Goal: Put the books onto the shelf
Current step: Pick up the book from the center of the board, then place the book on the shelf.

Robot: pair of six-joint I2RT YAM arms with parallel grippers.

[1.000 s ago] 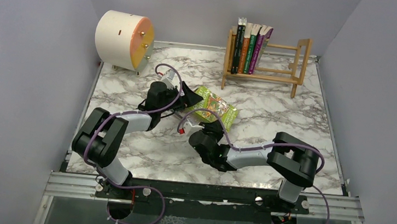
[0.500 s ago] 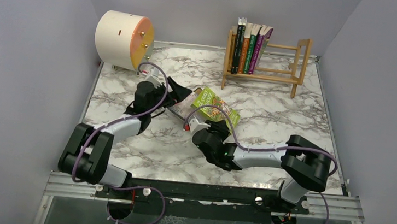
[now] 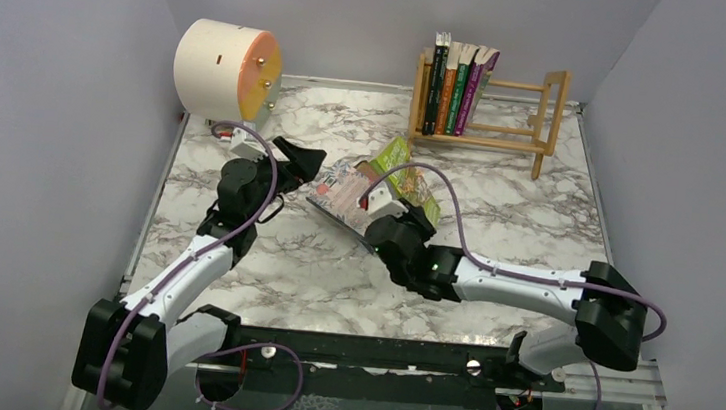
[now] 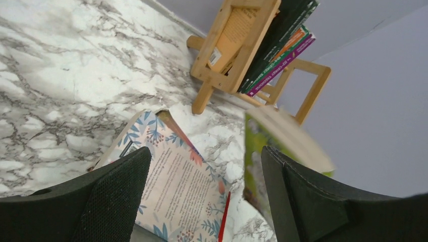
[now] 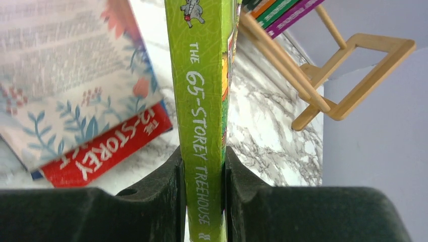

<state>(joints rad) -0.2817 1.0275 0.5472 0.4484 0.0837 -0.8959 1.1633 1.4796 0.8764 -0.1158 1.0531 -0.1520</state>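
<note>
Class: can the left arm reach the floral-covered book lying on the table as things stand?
Probably yes: the left gripper hangs open beside the floral book, nothing between; the right gripper holds the green book.

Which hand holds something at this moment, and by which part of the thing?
The right hand grips the green book by its two covers, right at the spine. The left hand is open and holds nothing.

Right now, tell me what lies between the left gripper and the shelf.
Left wrist view: past the left gripper, a floral-covered book lies on the marble, the green book stands in the right gripper, then bare marble to the shelf.
</note>
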